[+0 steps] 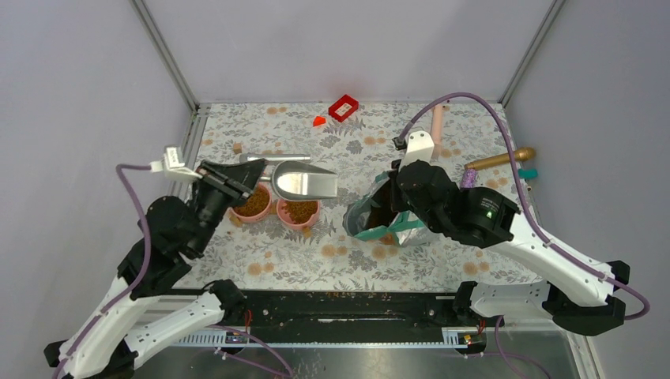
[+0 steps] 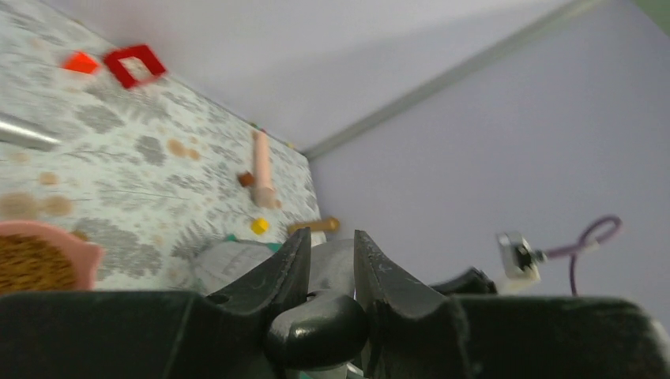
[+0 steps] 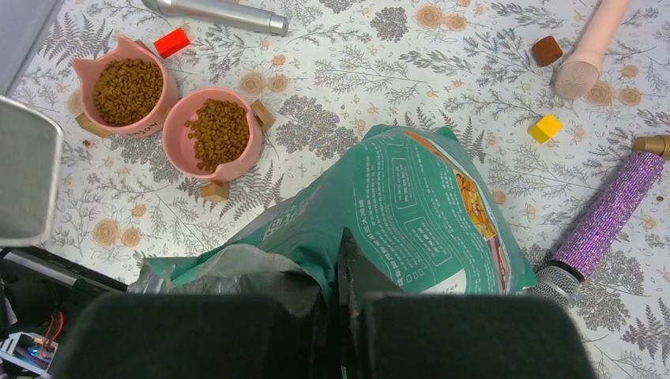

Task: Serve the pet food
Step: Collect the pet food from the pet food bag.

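The right gripper (image 3: 336, 245) is clamped shut on the pouch's (image 3: 411, 213) near rim, and the left gripper (image 2: 330, 245), jaws closed on the scoop's (image 1: 304, 181) handle, is not free either. Left of the pouch, kibble (image 3: 217, 133) fills both bowls (image 1: 253, 204); beyond them hangs the scoop, long axis aimed at the pouch.

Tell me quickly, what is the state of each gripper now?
Left gripper: shut on the scoop handle.
Right gripper: shut on the pouch rim.
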Available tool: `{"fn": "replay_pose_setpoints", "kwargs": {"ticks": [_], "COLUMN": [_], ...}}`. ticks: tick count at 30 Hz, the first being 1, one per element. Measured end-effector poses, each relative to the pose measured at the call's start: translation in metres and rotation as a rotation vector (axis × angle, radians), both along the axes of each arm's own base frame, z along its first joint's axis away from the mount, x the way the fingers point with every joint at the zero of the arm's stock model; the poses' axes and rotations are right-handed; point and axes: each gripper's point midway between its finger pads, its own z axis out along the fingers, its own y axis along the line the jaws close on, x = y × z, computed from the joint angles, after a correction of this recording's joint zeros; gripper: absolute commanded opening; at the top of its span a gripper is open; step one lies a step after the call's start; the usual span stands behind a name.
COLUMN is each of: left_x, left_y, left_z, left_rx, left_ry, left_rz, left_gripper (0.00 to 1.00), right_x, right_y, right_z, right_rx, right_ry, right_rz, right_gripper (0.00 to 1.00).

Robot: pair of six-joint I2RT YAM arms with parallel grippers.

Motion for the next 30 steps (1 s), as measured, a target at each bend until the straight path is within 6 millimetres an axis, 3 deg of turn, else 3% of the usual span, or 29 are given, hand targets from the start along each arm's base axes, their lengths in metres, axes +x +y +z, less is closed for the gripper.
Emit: {"fn": "replay_pose_setpoints", "kwargs": {"ticks": [4,9,16,25,30], "left_x": [0.004,-0.011,-0.038,-0.040,-0.044], "left_y": [-0.045,-0.085,-0.108,-0.145,-0.145], "left_z": [0.015,0.013,0.032,0.010,0.014], "left_rx": [0.041,0.111,0.130,0.236,0.251], "left_ry": [-0.037,-0.084,-0.203,-0.189,-0.206], "left_rz": [-0.158,-0.316,-0.433,-0.424,-0.384], "left_gripper": [0.00,0.00,0.00,0.00,0.00], "right_x": [0.001,0.003,0.005,0.005,0.005], "right_y": [-0.001,-0.003,-0.001,-0.001,-0.001], "right_z": [0.001,0.002,0.001,0.002,0.002], "right_rx": [-0.012,-0.022,-0.035,-0.036,-0.035], "right_ry": [0.000,-0.005,-0.002,-0.002,-0.001], "right_rz": [-0.008,-0.021,-0.026,-0.025,-0.025], "right_gripper": [0.00,0.00,0.00,0.00,0.00]}}
